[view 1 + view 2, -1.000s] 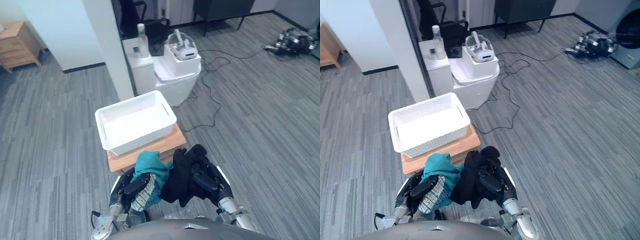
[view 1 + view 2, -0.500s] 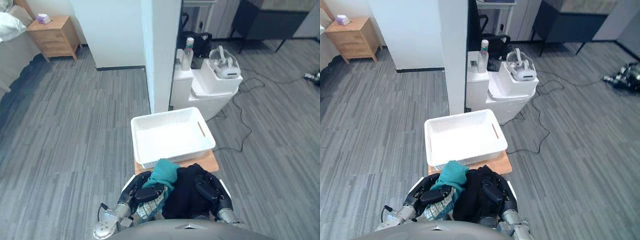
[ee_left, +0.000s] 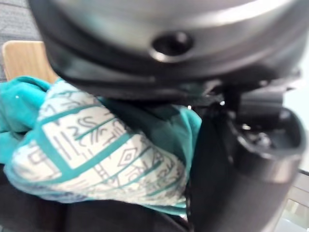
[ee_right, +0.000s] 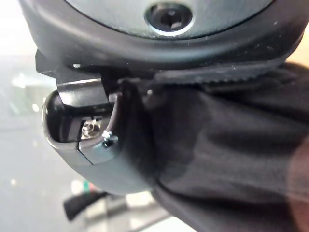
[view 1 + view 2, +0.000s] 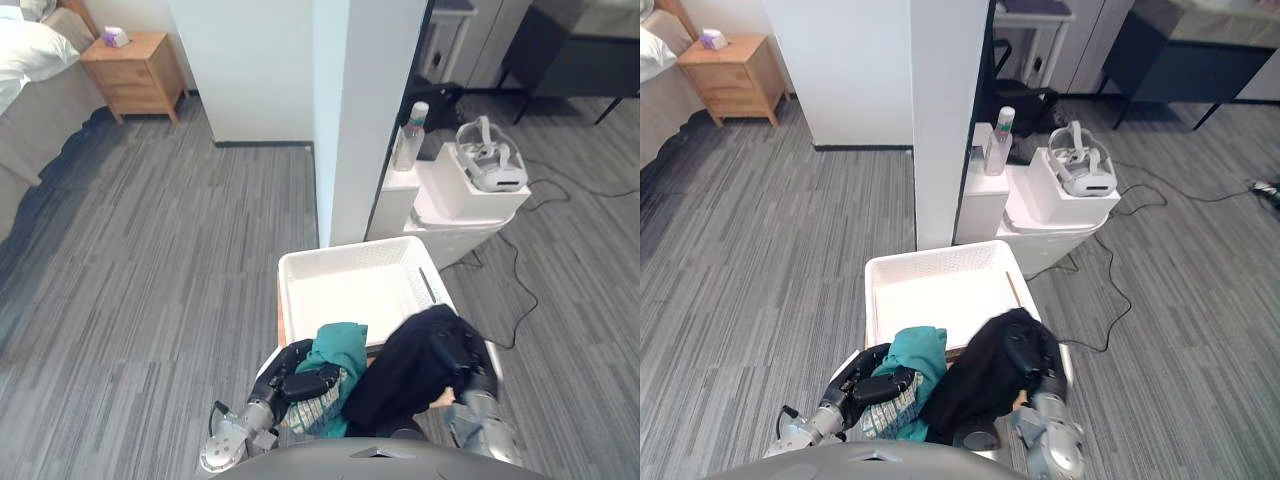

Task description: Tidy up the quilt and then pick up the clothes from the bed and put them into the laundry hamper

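Note:
A white slatted laundry hamper (image 5: pixel 355 290) stands on a low wooden stand just in front of me. My left hand (image 5: pixel 300 378) is shut on a teal garment (image 5: pixel 335 350) with a patterned white part (image 3: pixel 101 159), held near the hamper's front left corner. My right hand (image 5: pixel 455 355) is shut on a black garment (image 5: pixel 405 370) that hangs over the hamper's front right rim. In the right wrist view the black cloth (image 4: pixel 222 145) lies pressed against the hand. The hamper's inside looks bare.
A white pillar (image 5: pixel 365 110) rises right behind the hamper. A white cabinet (image 5: pixel 460 205) with a bottle (image 5: pixel 412 122) and a headset stands at its right. A wooden nightstand (image 5: pixel 130 72) and a bed corner (image 5: pixel 25 60) lie far left. Grey floor opens to the left.
The camera has swung, so the hamper sits closer beneath me. My right hand has risen and moved forward, carrying the black garment over the hamper's front right rim. The left hand keeps its hold.

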### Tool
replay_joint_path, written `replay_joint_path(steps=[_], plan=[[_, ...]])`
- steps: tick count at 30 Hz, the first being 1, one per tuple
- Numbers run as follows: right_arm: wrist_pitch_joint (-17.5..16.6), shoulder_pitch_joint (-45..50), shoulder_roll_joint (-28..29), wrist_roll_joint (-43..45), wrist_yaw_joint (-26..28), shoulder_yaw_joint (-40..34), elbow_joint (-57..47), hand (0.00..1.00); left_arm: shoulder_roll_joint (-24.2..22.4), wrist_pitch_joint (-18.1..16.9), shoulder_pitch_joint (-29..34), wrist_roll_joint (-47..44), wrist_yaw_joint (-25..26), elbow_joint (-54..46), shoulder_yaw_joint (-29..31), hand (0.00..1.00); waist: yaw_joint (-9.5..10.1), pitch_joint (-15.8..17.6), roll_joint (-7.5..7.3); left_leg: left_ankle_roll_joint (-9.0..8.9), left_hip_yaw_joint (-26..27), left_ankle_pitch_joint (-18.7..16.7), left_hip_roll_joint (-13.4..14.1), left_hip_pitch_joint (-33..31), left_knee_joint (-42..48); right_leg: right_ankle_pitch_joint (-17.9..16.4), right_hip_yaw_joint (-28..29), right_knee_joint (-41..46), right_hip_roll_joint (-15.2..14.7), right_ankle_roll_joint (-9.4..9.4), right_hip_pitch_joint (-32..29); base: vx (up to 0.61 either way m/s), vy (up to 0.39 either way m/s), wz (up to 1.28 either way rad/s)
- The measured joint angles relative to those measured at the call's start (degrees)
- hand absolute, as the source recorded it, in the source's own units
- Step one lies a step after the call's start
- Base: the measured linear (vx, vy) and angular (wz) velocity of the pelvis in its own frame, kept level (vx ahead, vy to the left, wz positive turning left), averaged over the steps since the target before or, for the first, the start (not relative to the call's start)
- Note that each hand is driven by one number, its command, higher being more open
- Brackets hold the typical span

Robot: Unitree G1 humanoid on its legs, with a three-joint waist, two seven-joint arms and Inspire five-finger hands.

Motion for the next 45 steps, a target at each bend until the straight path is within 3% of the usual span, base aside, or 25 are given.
replay_joint_path(steps=[4, 8, 12, 16, 21, 27, 33, 40, 45], plan=[[0.0, 5.0, -0.6, -1.7, -2.7, -6.5, -15.8, 0.0, 0.9, 1.3, 3.6, 0.0, -1.3, -3.8, 1.0, 0.0, -0.78, -0.6, -0.34, -0.47, 2.2, -1.0, -0.2, 0.0, 0.0, 0.4, 2.3, -1.0, 0.3, 0.64, -0.6, -0.01, 0.041, -0.28], [0.0, 3.5, -7.3, -2.9, -2.5, -17.7, -31.4, 0.0, 1.0, 3.8, 4.6, -0.5, -2.6, -4.6, 1.8, 0.0, -1.46, -2.9, 0.07, -0.29, 3.5, -0.9, -0.1, -0.1, -0.4, 1.4, 3.9, -3.3, 0.9, 1.61, -0.5, 0.04, -0.007, -0.18], [0.8, -2.3, -13.1, -2.7, 1.0, -23.8, -37.2, 0.0, 1.1, 5.5, 4.2, -0.9, -3.5, -4.6, 2.6, 0.0, -1.6, -3.4, -0.55, -0.28, 3.5, -0.9, -0.1, -0.3, -0.6, 2.0, 4.0, -4.5, 1.1, 1.86, -0.4, 0.01, -0.016, -0.06], [5.9, -13.5, -20.7, -1.2, 8.5, -21.8, -39.4, 0.0, 1.1, 6.5, 2.4, -0.9, -3.8, -4.4, 2.6, 0.0, -1.44, -3.6, -0.84, -0.28, 3.4, -0.9, -0.4, -0.9, -0.6, 2.8, 4.2, -5.7, 1.0, 1.84, -0.5, -0.03, -0.014, 0.0], [12.5, -24.7, -25.4, -0.7, 14.9, -11.2, -39.2, 0.0, 0.7, 6.5, 0.0, -0.9, -3.5, -4.2, 2.3, 0.0, 0.38, -3.8, -1.09, -0.02, 2.4, -0.7, -0.4, -2.0, -0.6, 3.7, 3.4, -7.2, 0.9, 1.76, -0.5, -0.04, -0.039, 0.08], [20.9, -32.0, -25.4, -3.1, 17.3, 2.0, -35.3, 0.0, -1.9, 6.3, -1.9, -1.5, 0.3, -1.9, 1.5, 0.0, 2.48, -3.8, -1.09, 0.5, -1.0, -0.3, -0.5, -2.1, -0.9, 3.7, 0.5, -7.2, 0.4, 1.76, 0.8, -0.03, -0.033, 0.26], [27.2, -32.4, -21.4, -4.3, 15.2, 6.3, -28.0, 0.0, -3.1, 6.2, -0.9, -2.4, 3.0, -1.9, 3.4, 0.0, 3.99, -3.6, -1.28, 1.44, -3.9, 0.6, -1.7, -2.4, -1.6, 3.7, -1.2, -7.2, -1.1, 1.76, 1.6, -0.05, 0.001, 0.27], [27.6, -29.5, -11.9, -9.8, 9.3, 6.5, -13.0, 0.0, -3.7, 6.2, 1.1, -2.8, 2.7, -7.9, 8.9, 0.0, 5.39, -2.4, -1.57, 2.13, -6.4, 1.4, -2.7, -3.6, -1.4, 3.6, -2.8, -7.2, -2.4, 1.8, 1.7, -0.07, -0.014, 0.19], [26.2, -26.0, -7.0, -13.8, 3.2, 6.3, -3.3, 0.0, -4.7, 6.2, 1.1, -7.7, -1.1, -16.1, 12.1, 0.0, 6.3, -2.0, -1.37, 2.12, -7.2, 1.5, -2.6, -4.2, -0.6, 3.6, -3.7, -7.2, -2.6, 1.81, 1.9, -0.05, -0.033, 0.08]])
